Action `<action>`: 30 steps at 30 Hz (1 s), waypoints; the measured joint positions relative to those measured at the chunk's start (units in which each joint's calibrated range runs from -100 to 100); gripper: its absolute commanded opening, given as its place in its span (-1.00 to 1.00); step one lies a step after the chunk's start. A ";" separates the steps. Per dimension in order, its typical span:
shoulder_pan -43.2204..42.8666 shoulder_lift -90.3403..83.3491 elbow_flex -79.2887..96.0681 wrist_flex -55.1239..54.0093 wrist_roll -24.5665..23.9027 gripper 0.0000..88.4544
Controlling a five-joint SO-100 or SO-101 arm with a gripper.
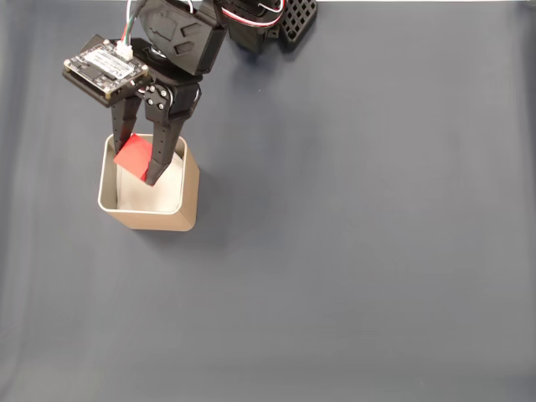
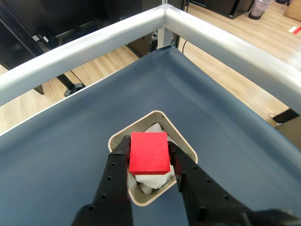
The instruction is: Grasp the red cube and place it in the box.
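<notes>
The black hand grips the red cube by opposite flat sides above the box — it looks light, rigid, matte, unlikely to slip.

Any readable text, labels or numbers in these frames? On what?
None readable.
Circuit board on the arm, fixed view: tiny markings, too small to read.
Red cube, held in the pincer over the box: plain faces.
Box: no label visible in the fixed view or the wrist view.
</notes>
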 measured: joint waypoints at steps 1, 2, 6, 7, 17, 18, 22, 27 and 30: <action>0.00 0.00 0.27 -0.24 0.00 -0.98; 0.00 0.00 0.46 -0.24 0.00 -0.97; 0.00 0.00 0.46 -0.41 0.00 -0.75; 0.00 0.00 0.46 -0.41 0.00 -0.66; 0.15 0.00 0.46 -0.57 0.88 -0.06; 0.15 0.00 0.46 -0.57 1.12 -0.05; 0.15 0.00 0.46 -0.57 2.05 0.01; 0.15 0.00 0.46 -0.57 2.64 0.06; 0.15 0.00 0.46 -0.57 2.88 0.08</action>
